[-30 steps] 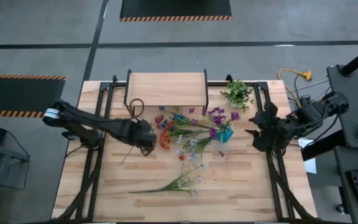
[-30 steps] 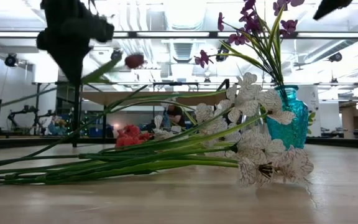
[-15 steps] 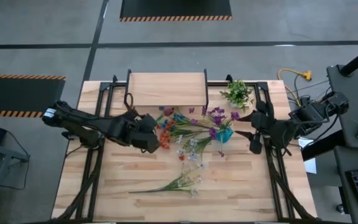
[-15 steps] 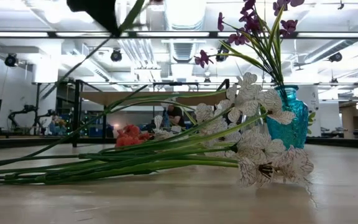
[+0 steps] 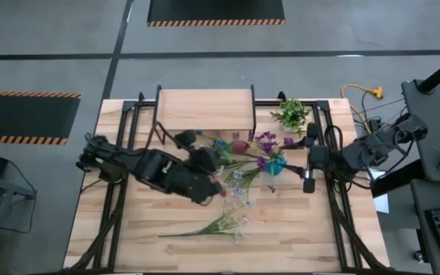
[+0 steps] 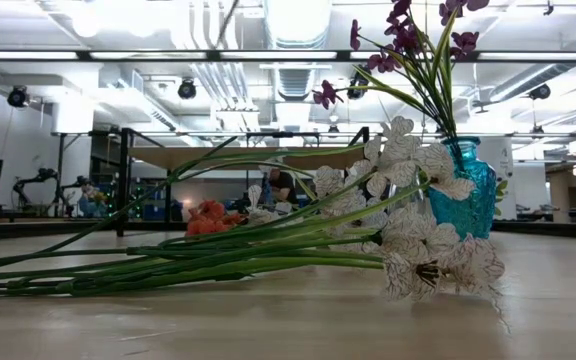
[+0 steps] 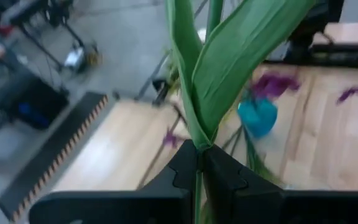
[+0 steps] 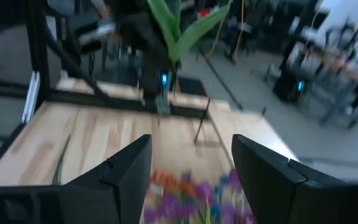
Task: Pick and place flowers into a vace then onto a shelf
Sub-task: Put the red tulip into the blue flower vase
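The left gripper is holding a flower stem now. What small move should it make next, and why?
Probably carry the stem a little further toward the open right gripper, still high above the table, so that the right gripper can take it. The left gripper is shut on a green stem, the vase already holds purple flowers, and the right gripper waits open beside it.

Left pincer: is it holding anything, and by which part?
Yes. The left pincer is shut on a flower, gripping it low on the green stem below the leaves.

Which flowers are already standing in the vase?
The purple flowers: their stems stand upright in the teal vase. The white flowers and orange flowers lie flat on the table.
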Action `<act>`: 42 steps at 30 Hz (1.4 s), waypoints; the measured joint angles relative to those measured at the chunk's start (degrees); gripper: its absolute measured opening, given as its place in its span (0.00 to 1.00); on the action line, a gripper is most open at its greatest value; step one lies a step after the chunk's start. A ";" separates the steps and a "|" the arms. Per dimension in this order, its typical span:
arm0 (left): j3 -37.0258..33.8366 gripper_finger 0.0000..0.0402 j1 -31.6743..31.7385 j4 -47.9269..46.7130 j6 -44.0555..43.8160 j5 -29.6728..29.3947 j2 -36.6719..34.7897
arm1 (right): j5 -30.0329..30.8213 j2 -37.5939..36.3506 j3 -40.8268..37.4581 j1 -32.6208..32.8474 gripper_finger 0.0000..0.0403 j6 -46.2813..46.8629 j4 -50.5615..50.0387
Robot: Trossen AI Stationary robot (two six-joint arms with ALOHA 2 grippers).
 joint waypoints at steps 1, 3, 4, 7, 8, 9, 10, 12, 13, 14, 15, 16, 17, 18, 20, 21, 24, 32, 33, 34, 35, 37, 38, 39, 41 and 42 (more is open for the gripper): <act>3.71 0.00 -0.02 -0.75 1.84 -0.10 2.17 | -0.30 -0.02 -0.64 -0.01 0.53 -1.76 2.85; 8.94 0.00 -0.10 -0.97 4.23 -0.64 5.94 | -2.26 -0.04 -1.86 -0.01 0.53 -5.18 8.57; 6.97 0.00 -0.16 2.50 7.14 -1.34 5.23 | -3.48 -0.09 -2.27 -0.01 0.53 -6.68 10.77; 0.80 0.00 0.31 8.27 9.32 -0.13 2.28 | -7.42 -0.05 -3.27 0.00 0.54 -11.00 16.12; -0.16 0.00 0.33 9.29 8.80 -0.84 1.58 | -8.09 -0.06 -3.52 -0.01 0.54 -12.06 17.29; -0.54 0.00 0.37 10.01 8.13 -1.18 0.67 | -8.48 -0.05 -3.78 0.04 0.55 -12.47 17.48; -0.77 0.00 0.01 10.07 7.98 -1.39 -0.17 | -8.44 0.02 -3.86 -0.01 0.56 -12.55 17.52; -0.78 0.00 -0.48 11.10 7.96 -2.16 -0.80 | -8.43 -0.10 -4.07 -0.14 0.58 -12.53 17.69; -0.62 0.00 -0.88 11.03 8.01 -2.24 -0.79 | -8.40 -0.15 -4.23 -0.14 0.59 -12.50 17.81; -0.54 0.00 -1.08 11.22 8.32 -2.38 -0.59 | -8.39 -0.16 -4.43 -0.14 0.60 -12.48 18.11; -0.61 0.00 -1.22 12.09 8.92 -2.88 0.07 | -8.43 -0.05 -4.63 -0.14 0.61 -12.44 18.19; -0.81 0.00 -1.22 13.50 9.82 -3.16 0.60 | -8.60 0.03 -4.85 -0.15 0.62 -12.12 18.17; -1.30 0.00 -1.18 14.45 10.85 -3.21 0.85 | -8.67 0.20 -5.19 -0.20 0.63 -11.81 18.09; -2.05 0.00 -0.79 15.29 11.16 -3.46 1.41 | -8.79 0.37 -5.63 -0.23 0.63 -11.50 18.07; -3.67 0.00 0.06 17.92 12.02 -4.36 2.13 | -8.79 0.25 -6.76 -0.23 0.64 -10.82 17.81; -4.79 0.00 0.40 18.57 12.11 -5.34 2.44 | -8.79 0.11 -7.44 -0.25 0.64 -10.18 17.47; -8.06 0.00 0.71 22.52 12.00 -6.48 3.27 | -8.79 -0.78 -8.97 -0.27 0.64 -8.21 16.44; -19.44 0.00 -1.49 49.88 24.80 -5.70 2.50 | -13.91 -4.24 -12.79 -0.24 0.62 -4.67 15.92; -20.85 0.00 -1.36 53.12 25.81 -3.88 2.27 | -15.35 -4.44 -13.57 -0.23 0.62 -4.70 17.06; -22.17 0.00 -0.97 56.79 27.55 -2.28 1.94 | -16.63 -4.70 -14.48 -0.23 0.62 -4.91 18.11; -23.26 0.00 -0.61 60.01 29.20 -0.96 1.62 | -17.72 -4.96 -15.38 -0.23 0.62 -5.38 19.09; -25.09 0.00 -0.13 65.69 31.82 1.23 0.76 | -18.13 -5.15 -17.38 -0.23 0.61 -5.77 21.37; -25.68 0.00 -0.06 67.15 33.13 2.41 0.37 | -18.19 -5.25 -18.36 -0.23 0.61 -5.77 22.19; -26.12 0.00 0.14 68.15 33.77 3.12 0.05 | -18.21 -5.29 -19.23 -0.23 0.61 -5.75 22.87; -26.86 0.00 0.17 69.48 34.10 4.30 -0.26 | -18.18 -5.29 -20.24 -0.29 0.61 -6.02 24.53; -27.11 0.00 0.44 69.60 34.11 6.06 -0.26 | -18.05 -5.29 -20.65 -0.29 0.61 -6.44 25.88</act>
